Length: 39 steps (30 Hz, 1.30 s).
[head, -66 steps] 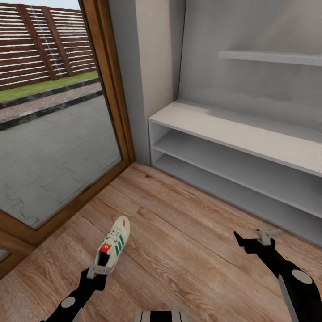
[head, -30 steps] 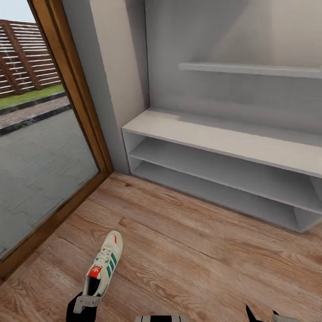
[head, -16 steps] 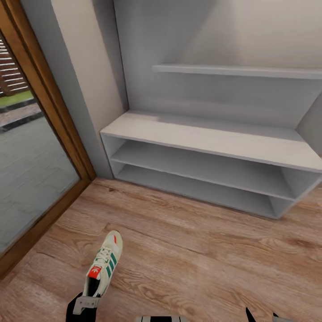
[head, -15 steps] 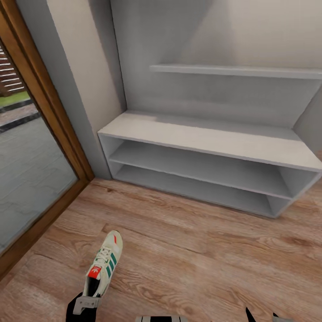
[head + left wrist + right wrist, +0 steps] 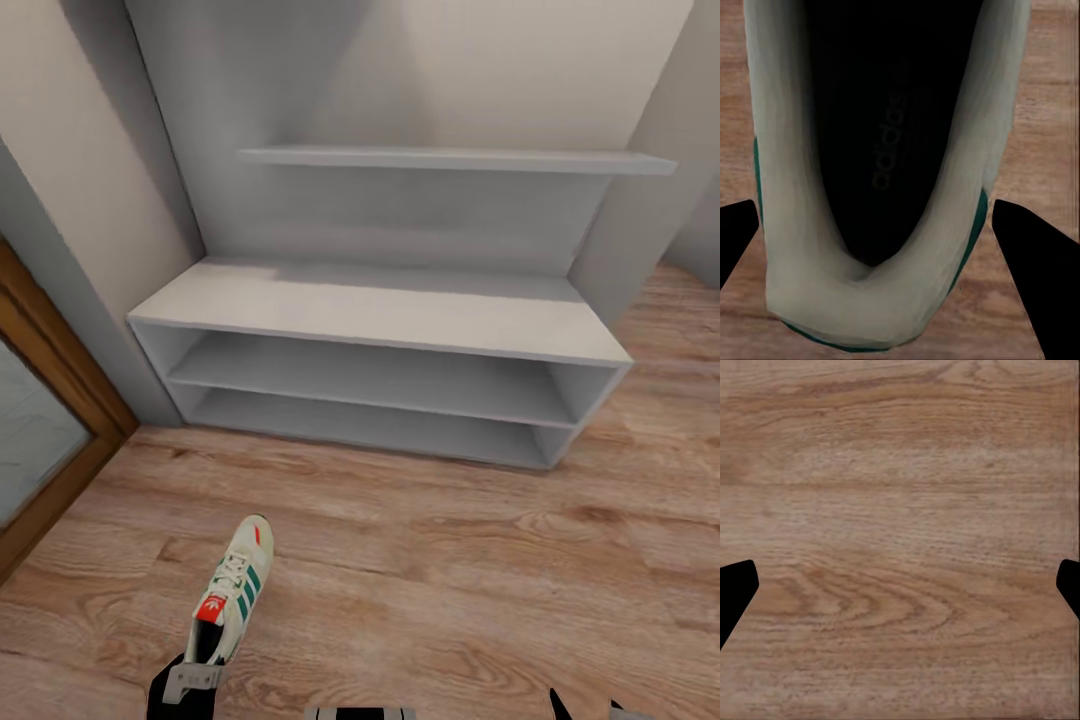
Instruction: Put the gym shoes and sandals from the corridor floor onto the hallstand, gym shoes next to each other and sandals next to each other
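Pale grey walls [image 5: 470, 70], wood-framed glass door [image 5: 50, 440] at left, light falling softly from above

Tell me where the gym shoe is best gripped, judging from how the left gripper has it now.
Probably at the heel collar, from behind and above. The gym shoe points toe-first away from the left gripper, and the left wrist view shows its open heel rim between the fingertips, the whole width of the heel held from both outer sides.
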### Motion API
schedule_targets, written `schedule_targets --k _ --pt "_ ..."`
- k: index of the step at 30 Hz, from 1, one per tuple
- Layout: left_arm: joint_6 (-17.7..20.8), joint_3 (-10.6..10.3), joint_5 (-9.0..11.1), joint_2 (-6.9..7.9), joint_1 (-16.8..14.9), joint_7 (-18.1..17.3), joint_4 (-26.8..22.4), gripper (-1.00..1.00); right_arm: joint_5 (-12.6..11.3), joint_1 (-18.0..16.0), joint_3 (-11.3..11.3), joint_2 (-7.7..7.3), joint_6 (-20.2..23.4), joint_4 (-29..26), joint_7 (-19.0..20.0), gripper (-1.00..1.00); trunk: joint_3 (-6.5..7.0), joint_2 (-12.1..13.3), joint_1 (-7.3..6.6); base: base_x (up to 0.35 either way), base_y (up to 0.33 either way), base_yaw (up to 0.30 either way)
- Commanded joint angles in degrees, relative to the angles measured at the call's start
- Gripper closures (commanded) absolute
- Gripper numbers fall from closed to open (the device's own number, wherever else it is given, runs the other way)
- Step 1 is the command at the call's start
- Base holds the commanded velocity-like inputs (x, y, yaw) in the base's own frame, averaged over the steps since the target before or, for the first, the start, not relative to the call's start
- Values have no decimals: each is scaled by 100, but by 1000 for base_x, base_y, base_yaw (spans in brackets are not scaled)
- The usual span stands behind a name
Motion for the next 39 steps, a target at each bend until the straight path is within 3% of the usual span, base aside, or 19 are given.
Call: schedule_targets --k 1,39 --pt "-15 44 -26 -5 0 -51 0 100 33 -8 -33 4 -20 6 47 -100 -4 -1 0 45 -13 -300" --pt "-120 44 -26 -5 2 -51 17 100 34 -8 -38 5 -20 13 40 -100 -4 -1 0 3 -1 -300"
